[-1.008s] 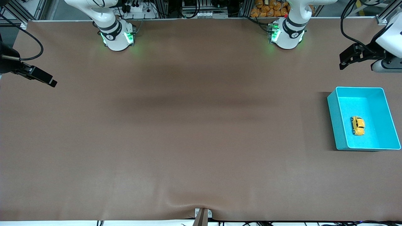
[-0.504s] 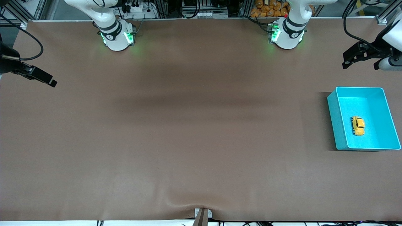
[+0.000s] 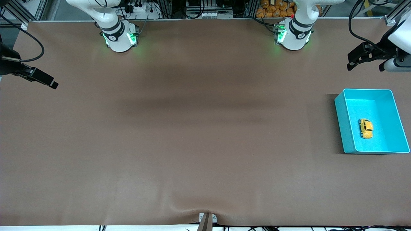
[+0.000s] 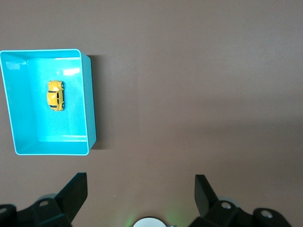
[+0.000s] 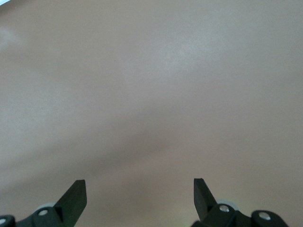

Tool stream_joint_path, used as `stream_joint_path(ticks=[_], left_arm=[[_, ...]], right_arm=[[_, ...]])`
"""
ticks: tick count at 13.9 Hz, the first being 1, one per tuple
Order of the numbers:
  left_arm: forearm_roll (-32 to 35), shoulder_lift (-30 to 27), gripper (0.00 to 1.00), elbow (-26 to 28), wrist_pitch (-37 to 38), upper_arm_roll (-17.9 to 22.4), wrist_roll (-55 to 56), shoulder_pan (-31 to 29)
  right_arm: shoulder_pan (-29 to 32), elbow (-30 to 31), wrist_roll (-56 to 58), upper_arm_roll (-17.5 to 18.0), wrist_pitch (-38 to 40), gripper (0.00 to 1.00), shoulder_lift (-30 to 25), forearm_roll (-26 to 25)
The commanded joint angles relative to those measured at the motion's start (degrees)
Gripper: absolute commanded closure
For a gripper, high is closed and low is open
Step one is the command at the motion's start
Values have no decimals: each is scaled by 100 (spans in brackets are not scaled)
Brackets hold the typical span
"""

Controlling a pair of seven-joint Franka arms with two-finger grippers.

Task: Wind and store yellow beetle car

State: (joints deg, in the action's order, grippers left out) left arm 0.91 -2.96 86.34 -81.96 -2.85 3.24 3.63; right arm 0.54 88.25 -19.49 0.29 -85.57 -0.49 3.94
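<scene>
Yellow beetle car (image 3: 366, 128) lay inside teal bin (image 3: 341, 112), right of frame. Left gripper (image 4: 140, 191) hung upper right, right gripper (image 5: 139, 196) upper left; both spread wide, empty.

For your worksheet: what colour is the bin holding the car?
Teal bin, clearest in the left wrist view.

yellow beetle car (image 3: 365, 128) in teal bin (image 3: 345, 128)
</scene>
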Motion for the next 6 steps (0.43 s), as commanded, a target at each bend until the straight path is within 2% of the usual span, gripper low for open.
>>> stream_joint_path(ticks=[1,6], left_arm=[[-99,-109,0,50,-39,-76,71,-38],[-99,-108,0,41,-39,-76,63,-64]], right_arm=[[-10,78,-20,6,-48,0,-83,-77],[-1,70,-20,6,-48,0,-83,-77]])
